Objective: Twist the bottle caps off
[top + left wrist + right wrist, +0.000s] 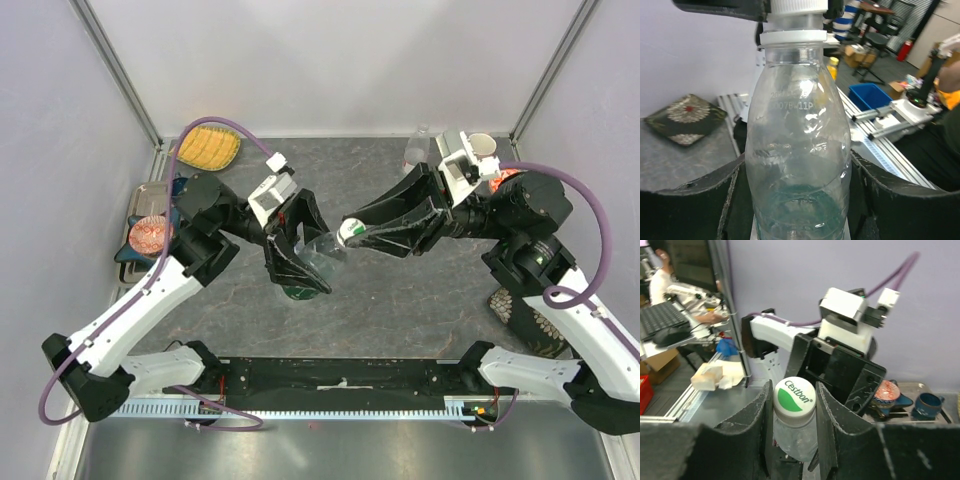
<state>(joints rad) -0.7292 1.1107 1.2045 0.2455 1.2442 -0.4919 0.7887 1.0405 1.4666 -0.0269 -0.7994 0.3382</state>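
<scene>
Grey tabletop [400, 300]; cap [794, 396] between right fingers [758, 432]

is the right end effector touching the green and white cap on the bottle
Touching. The right wrist view shows the right end effector closed on the white-and-green cap, its fingers pressed against both sides with no gap visible.

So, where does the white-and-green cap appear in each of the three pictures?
Top external: the white-and-green cap is near the centre of the picture, at the end of the tilted bottle.
Left wrist: it is at the top edge, in the middle, with only its white side showing.
Right wrist: it is at lower centre, its green logo facing the camera.
Shared landmark: the clear bottle under the cap appears in all three views.
</scene>
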